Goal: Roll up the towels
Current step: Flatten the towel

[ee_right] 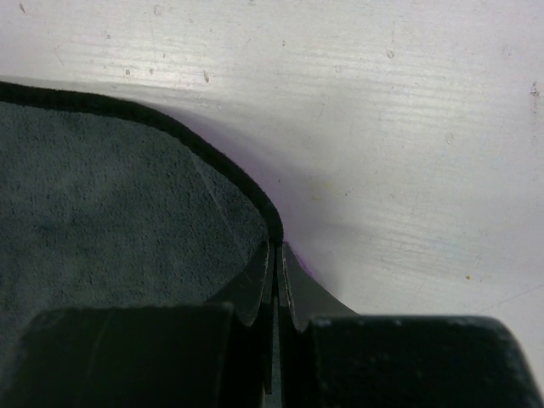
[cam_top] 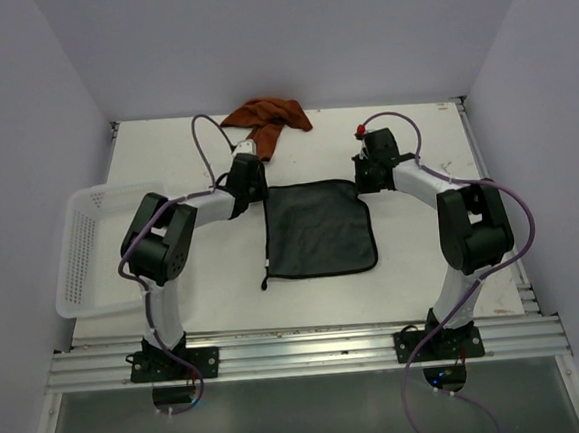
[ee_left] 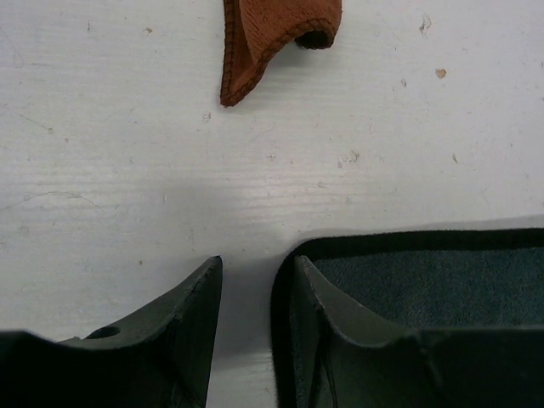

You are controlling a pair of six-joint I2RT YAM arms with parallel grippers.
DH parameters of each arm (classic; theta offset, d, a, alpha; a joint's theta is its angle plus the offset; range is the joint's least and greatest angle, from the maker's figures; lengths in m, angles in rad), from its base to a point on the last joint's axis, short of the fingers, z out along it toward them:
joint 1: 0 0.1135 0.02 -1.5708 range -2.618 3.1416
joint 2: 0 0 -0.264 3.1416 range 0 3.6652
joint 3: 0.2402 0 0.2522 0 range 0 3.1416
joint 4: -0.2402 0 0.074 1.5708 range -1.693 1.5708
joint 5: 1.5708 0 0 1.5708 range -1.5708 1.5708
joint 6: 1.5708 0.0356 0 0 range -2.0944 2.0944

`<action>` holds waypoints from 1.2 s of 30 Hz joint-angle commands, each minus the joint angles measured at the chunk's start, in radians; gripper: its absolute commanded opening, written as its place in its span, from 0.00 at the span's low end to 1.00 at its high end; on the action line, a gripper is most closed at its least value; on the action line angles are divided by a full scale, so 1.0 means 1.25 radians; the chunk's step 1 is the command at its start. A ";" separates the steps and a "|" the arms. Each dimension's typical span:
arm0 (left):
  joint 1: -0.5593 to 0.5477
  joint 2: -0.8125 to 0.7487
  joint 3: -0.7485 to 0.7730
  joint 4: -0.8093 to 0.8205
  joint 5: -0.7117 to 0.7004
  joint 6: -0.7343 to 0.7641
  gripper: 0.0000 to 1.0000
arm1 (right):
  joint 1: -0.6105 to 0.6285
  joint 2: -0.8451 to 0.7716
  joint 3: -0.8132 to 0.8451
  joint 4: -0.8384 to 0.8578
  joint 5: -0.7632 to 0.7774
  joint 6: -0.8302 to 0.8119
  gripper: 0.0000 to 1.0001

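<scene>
A towel [cam_top: 318, 227] lies flat mid-table with its dark grey side up, black edging around it. The rust orange towel [cam_top: 267, 118] lies crumpled at the back; its tip [ee_left: 272, 38] shows in the left wrist view. My left gripper [cam_top: 255, 182] is at the dark towel's far left corner [ee_left: 425, 272]. Its jaws [ee_left: 257, 263] are apart, one finger on the cloth, the other on bare table, with the black edge between them. My right gripper [cam_top: 367, 178] is at the far right corner, shut [ee_right: 276, 246] on the towel's edge [ee_right: 110, 204], where a sliver of purple underside shows.
A white perforated basket [cam_top: 96, 247] hangs over the table's left edge beside the left arm. White walls enclose the table on the left, right and back. A metal rail runs along the near edge under the arm bases.
</scene>
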 commanded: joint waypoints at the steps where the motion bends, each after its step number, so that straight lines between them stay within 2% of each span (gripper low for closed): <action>1: -0.020 0.032 0.046 -0.044 -0.053 0.037 0.43 | -0.002 0.001 0.029 -0.007 0.025 -0.013 0.00; 8: -0.073 0.065 0.094 -0.132 -0.163 0.073 0.40 | -0.002 -0.002 0.032 -0.016 0.043 -0.016 0.00; 15: -0.090 0.071 0.069 -0.153 -0.191 0.068 0.34 | -0.002 -0.001 0.032 -0.019 0.038 -0.013 0.00; 18: -0.101 0.073 0.061 -0.153 -0.202 0.068 0.26 | -0.002 -0.005 0.032 -0.019 0.034 -0.008 0.00; 21: -0.106 0.079 0.057 -0.151 -0.198 0.058 0.14 | -0.001 -0.011 0.032 -0.022 0.004 0.004 0.00; 22: -0.106 0.081 0.056 -0.149 -0.198 0.052 0.05 | 0.000 -0.012 0.030 -0.017 -0.003 0.006 0.00; 24: -0.105 0.080 0.056 -0.149 -0.202 0.046 0.00 | 0.002 -0.011 0.028 -0.016 -0.006 0.008 0.00; 36: -0.105 -0.053 -0.022 -0.070 -0.284 0.080 0.00 | 0.004 -0.062 0.029 -0.030 0.008 -0.029 0.00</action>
